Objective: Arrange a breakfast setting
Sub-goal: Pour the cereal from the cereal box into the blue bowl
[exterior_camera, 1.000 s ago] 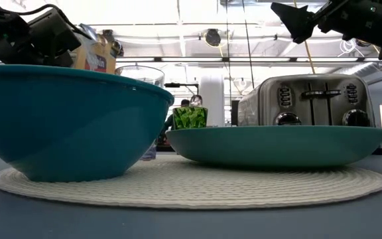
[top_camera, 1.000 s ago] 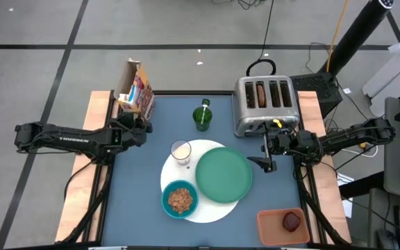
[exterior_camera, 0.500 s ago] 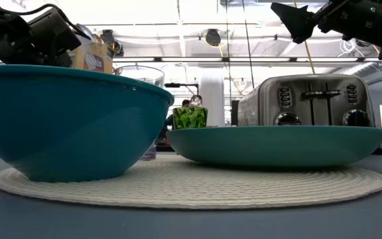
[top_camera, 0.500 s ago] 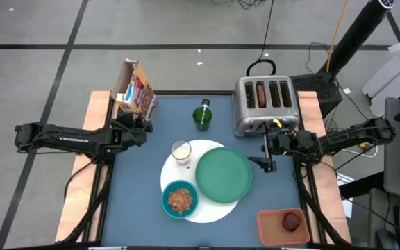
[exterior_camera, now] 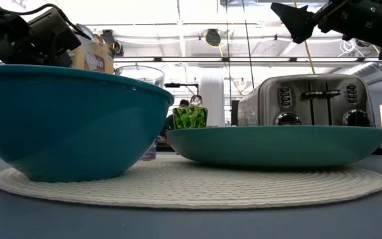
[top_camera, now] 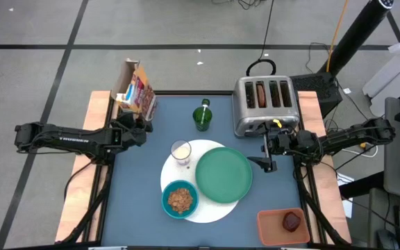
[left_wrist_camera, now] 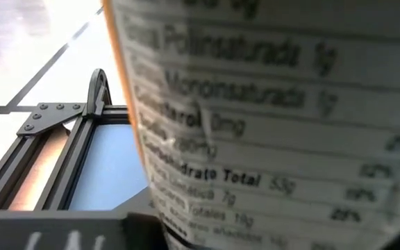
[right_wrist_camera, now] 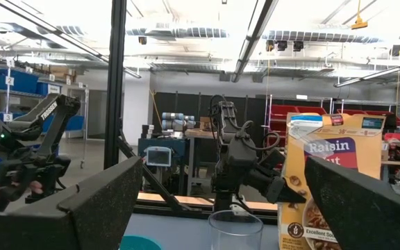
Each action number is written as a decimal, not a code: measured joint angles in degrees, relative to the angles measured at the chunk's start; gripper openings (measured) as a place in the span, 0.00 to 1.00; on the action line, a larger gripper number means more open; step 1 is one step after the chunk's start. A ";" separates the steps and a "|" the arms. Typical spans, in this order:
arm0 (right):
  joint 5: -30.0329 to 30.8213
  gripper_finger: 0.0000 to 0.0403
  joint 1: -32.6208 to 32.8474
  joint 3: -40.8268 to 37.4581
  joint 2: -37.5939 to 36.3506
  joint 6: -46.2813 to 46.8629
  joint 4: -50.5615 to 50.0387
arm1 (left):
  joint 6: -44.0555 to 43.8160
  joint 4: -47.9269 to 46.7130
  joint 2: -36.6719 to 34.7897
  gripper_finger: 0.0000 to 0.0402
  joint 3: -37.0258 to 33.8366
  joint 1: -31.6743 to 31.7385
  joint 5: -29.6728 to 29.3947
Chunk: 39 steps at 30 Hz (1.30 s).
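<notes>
High view: fruit (top_camera: 292, 221) in tray (top_camera: 264, 229) nearest; cereal-filled bowl (top_camera: 180, 200), empty plate (top_camera: 223, 174), milk glass (top_camera: 180, 151) on disc (top_camera: 214, 210). Right gripper (top_camera: 264, 148) wide open, empty, beside toaster (top_camera: 265, 104). Left gripper (top_camera: 142, 123) at upright cereal box (top_camera: 136, 89), grip unclear.

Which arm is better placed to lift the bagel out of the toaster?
Right: its open tool hovers just in front of the silver four-slot toaster; the left tool is across the table at the cereal box.
</notes>
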 joint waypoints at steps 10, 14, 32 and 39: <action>-0.01 0.98 0.00 0.00 0.00 0.00 0.00 | -0.17 -0.02 0.00 0.66 0.00 0.00 0.38; 0.00 0.98 0.00 0.00 -0.01 0.00 0.00 | -0.17 -0.02 0.00 0.75 0.00 0.00 0.23; -0.01 0.98 0.00 0.00 0.00 0.00 0.00 | 0.46 0.00 -0.01 0.93 0.00 0.00 -0.19; 0.00 0.98 0.00 0.00 -0.01 0.00 0.00 | 2.01 0.04 0.00 0.93 0.02 -0.20 -0.21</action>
